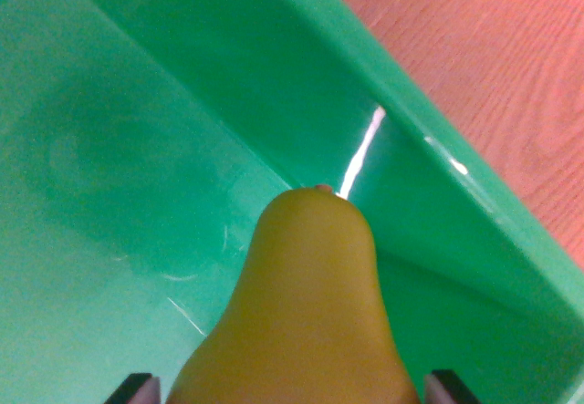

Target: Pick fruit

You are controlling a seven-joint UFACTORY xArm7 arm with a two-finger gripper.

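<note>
One pear, yellow-green and smooth, fills the lower middle of the wrist view, its narrow neck pointing up the frame and its stem end sitting near the corner of a green plastic bin. The bin's floor spreads wide and bare to the wrist view's left of the fruit, scuffed with a few pale scratches and a dull dark patch, so most of the open room lies on that side. On the wrist view's right, room is tight: the bin's side wall rises close to the pear's neck, a bright streak of glare running down the wall's face, and the thick rim crosses the frame diagonally from top centre to lower right. Beyond that rim lies a reddish wood-grain tabletop in the upper right corner. No label, brand or writing can be read on the bin or the fruit. Of the gripper only two dark fingertips show, at the bottom edge, one on either side of the pear's broad body; they stand wide apart, straddling it, but whether they press on its skin or merely flank it cannot be told.
</note>
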